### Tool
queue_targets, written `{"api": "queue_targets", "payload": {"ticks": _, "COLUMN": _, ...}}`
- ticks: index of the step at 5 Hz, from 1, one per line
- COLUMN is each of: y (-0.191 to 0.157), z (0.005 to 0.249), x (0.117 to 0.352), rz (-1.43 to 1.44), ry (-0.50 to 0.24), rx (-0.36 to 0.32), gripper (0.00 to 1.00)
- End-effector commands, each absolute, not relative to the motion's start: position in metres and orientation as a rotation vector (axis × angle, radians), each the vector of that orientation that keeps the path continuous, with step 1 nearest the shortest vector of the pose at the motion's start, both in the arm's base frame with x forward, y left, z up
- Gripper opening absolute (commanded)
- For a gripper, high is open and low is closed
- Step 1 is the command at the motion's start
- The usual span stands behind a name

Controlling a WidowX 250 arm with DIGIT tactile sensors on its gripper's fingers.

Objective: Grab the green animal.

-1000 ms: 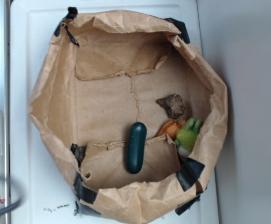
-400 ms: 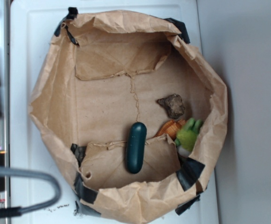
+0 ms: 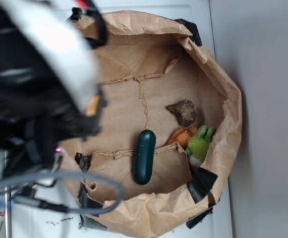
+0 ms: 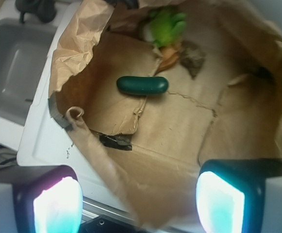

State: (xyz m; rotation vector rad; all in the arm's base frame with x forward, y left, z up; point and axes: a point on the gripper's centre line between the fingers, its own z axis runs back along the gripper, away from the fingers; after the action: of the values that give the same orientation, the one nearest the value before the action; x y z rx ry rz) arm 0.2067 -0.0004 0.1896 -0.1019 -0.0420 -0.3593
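Observation:
The green animal (image 3: 201,141) is a small fuzzy lime-green plush lying against the right wall of the paper-lined bin (image 3: 229,94). In the wrist view the green animal (image 4: 166,26) shows far ahead at the top, its prongs pointing right. My gripper (image 4: 138,204) is open, its two glowing fingertips (image 4: 58,206) at the bottom corners with only the bin's near paper wall between them. It hovers over the bin's near rim, well short of the plush. In the exterior view my arm (image 3: 39,84) is a dark blur covering the left side, and the fingers are not distinguishable there.
A smooth dark-green capsule (image 3: 144,156) lies mid-bin, between me and the plush. A ribbed orange toy (image 3: 182,136) touches the plush, with a brown rock-like lump (image 3: 183,112) beside it. Crumpled paper walls (image 4: 82,43) rise around. A grey sink (image 4: 14,73) sits left of the white counter.
My arm has swung in from the left edge and now covers the bin's left side. The toys in the bin have not moved.

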Motion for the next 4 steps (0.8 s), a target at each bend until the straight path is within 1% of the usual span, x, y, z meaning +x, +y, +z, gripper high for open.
{"api": "queue_targets", "payload": {"ticks": 1, "y": 0.001, "z": 0.201, "x": 0.210, "rz": -0.351, "ry": -0.088, "rx": -0.094, "gripper": 1.00}}
{"api": "queue_targets", "payload": {"ticks": 2, "y": 0.001, "z": 0.201, "x": 0.210, "rz": -0.351, "ry": -0.088, "rx": -0.094, "gripper": 1.00}}
{"api": "queue_targets", "payload": {"ticks": 3, "y": 0.009, "z": 0.155, "x": 0.225, "rz": -0.324, "ry": -0.185, "rx": 0.017, "gripper": 1.00}}
{"api": "queue_targets", "payload": {"ticks": 4, "y": 0.015, "z": 0.131, "x": 0.242, "rz": -0.311, "ry": -0.178, "rx": 0.041, "gripper": 1.00}}
